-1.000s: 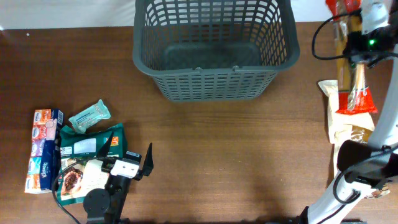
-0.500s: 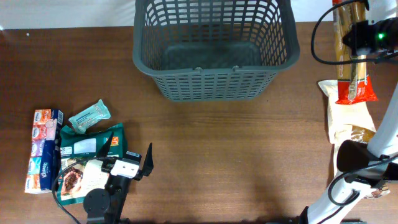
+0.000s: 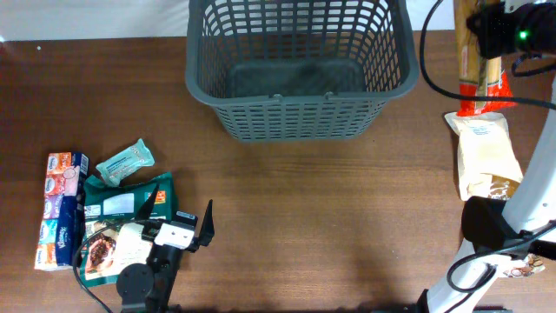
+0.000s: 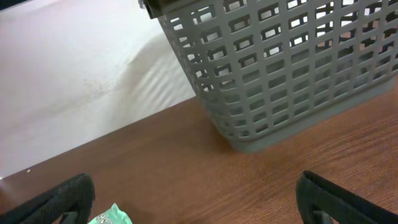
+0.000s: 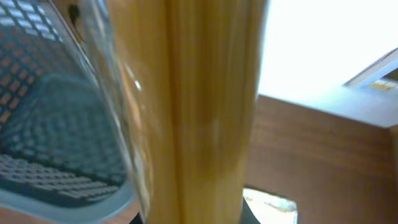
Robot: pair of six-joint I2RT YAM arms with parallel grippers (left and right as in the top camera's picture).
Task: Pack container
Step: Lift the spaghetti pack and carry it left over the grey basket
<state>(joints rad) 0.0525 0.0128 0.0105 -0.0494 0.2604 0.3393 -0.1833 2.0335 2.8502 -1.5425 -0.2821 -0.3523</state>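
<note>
The container point(image 3: 300, 117) is a dark grey lattice basket at the back middle of the table; it also shows in the left wrist view point(image 4: 280, 74) and the right wrist view point(image 5: 43, 124). It looks empty inside. My right gripper point(image 3: 495, 30) is at the far right, just right of the basket's rim, shut on a long yellow spaghetti packet point(image 3: 473, 83) with a red end that hangs below it. The packet covers the middle of the right wrist view point(image 5: 205, 112) and hides the fingers. My left gripper point(image 3: 178, 210) is open and empty at the front left point(image 4: 199, 208).
A beige packet point(image 3: 486, 156) lies at the right edge. At the front left lie a small teal packet point(image 3: 124, 163), also in the left wrist view point(image 4: 112, 216), a green packet point(image 3: 126, 198) with a brown-and-white print point(image 3: 113, 248) and a multicoloured tissue pack point(image 3: 62, 209).
My right gripper has carried the spaghetti packet away from me and a little left, off the beige packet, toward the basket's right rim. The left arm has not moved.
</note>
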